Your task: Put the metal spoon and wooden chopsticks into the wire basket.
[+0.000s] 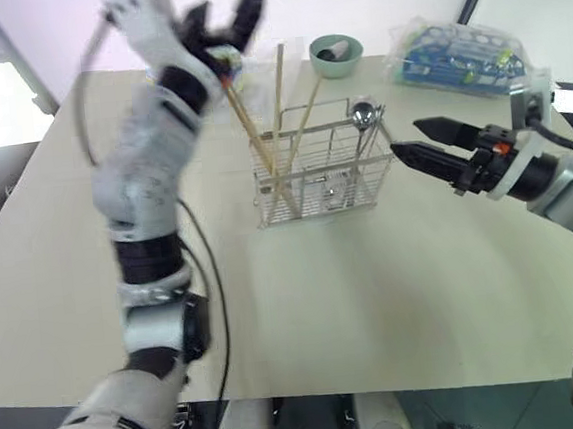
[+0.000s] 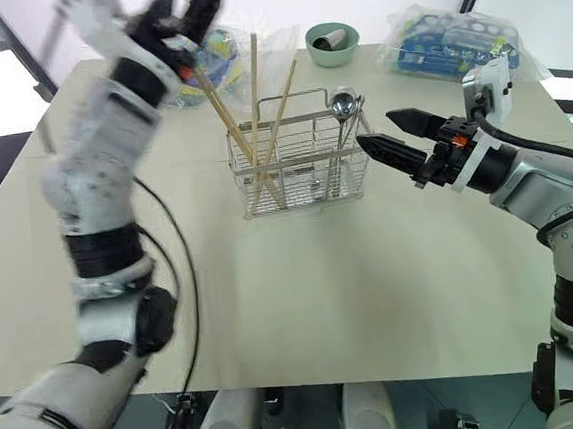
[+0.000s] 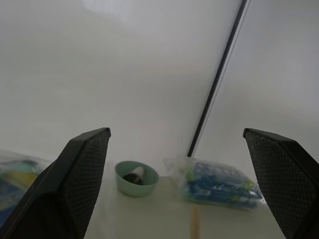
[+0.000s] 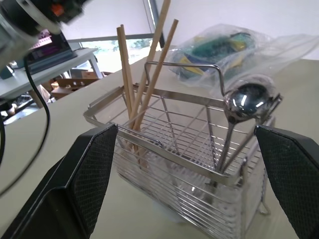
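Wire basket (image 1: 313, 177) stands mid-table. Wooden chopsticks (image 1: 280, 115) stand upright in its left end; metal spoon (image 1: 362, 117) stands bowl-up in its right end. Left gripper (image 1: 222, 24) raised at the basket's 10 o'clock, fingers spread, empty, clear of the chopsticks. Right gripper (image 1: 419, 143) at the basket's 3 o'clock, fingers apart, empty, just beside the spoon.
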